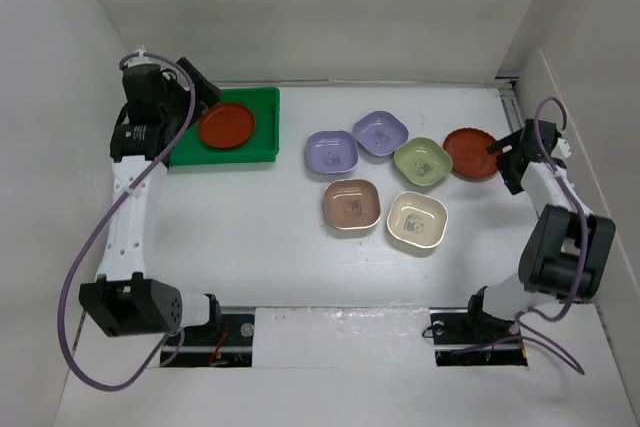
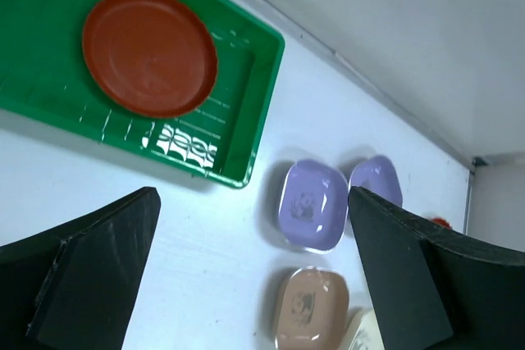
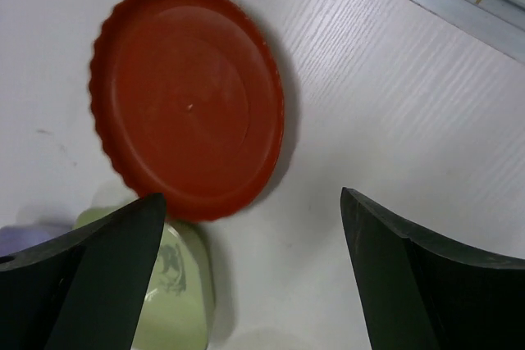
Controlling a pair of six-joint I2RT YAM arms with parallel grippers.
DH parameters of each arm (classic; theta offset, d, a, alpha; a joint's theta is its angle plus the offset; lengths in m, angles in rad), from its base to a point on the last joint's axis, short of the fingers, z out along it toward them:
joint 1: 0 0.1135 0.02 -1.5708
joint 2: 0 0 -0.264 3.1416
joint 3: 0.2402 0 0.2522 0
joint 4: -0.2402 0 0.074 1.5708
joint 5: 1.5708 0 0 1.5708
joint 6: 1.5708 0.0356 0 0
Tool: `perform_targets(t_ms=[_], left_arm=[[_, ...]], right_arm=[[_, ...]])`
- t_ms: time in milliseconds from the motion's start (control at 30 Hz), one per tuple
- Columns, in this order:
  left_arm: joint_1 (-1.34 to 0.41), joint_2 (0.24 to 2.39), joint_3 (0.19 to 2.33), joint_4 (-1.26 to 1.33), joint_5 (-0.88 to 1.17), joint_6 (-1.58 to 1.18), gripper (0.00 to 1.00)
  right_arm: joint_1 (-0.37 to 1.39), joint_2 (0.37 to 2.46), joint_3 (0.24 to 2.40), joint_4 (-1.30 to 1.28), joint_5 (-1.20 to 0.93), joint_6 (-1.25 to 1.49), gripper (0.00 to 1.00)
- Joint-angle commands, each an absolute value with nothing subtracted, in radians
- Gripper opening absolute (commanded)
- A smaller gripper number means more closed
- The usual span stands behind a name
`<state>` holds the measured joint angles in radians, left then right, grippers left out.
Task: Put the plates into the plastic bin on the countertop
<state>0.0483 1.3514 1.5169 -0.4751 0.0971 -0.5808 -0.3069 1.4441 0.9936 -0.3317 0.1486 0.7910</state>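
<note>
Next plate: the loose red-brown plate point(image 1: 470, 153) lies at the right of the top view, on the tabletop point(image 1: 250, 247) and touching or just beside the pale green dish point(image 1: 422, 162).
Nearer arm: the right one; the right gripper point(image 1: 505, 159) hangs just beside this plate's right rim.
Direction from gripper: in the right wrist view the plate point(image 3: 189, 120) sits up and left of the gap between the fingers, and only its lower rim comes near the left finger.
Long axis: none, as the plate is round; any rim point would probably serve.
Right gripper state: jaws spread wide, nothing between them.
Left gripper point(image 1: 197, 87): jaws apart and empty, over the left end of the plastic bin point(image 1: 268, 122).
Bin contents: one red-brown plate point(image 1: 226, 125), lying flat at the upper left of the top view.
Still outside: two lavender dishes point(image 1: 331, 151) point(image 1: 380, 133), the pale green dish, a tan dish point(image 1: 351, 204) and a cream dish point(image 1: 416, 220), clustered mid-frame.
Writing: no brand or text is readable; the square dishes carry a small dark printed figure, too small to make out.
</note>
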Motion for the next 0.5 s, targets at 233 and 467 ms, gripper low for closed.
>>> perform_targets(t_ms=[233,467], left_arm=[[0.049,1.273,1.371,-0.394,0.227,-0.523,0.99],[0.049,1.262,1.351,-0.374,0.264,-0.523,0.99]], right_arm=[[-0.359,1.785,1.139,-0.225,0.130,0.811,0.73],[-0.328,1.904,1.302,-0.368,0.170,0.811,0.62]])
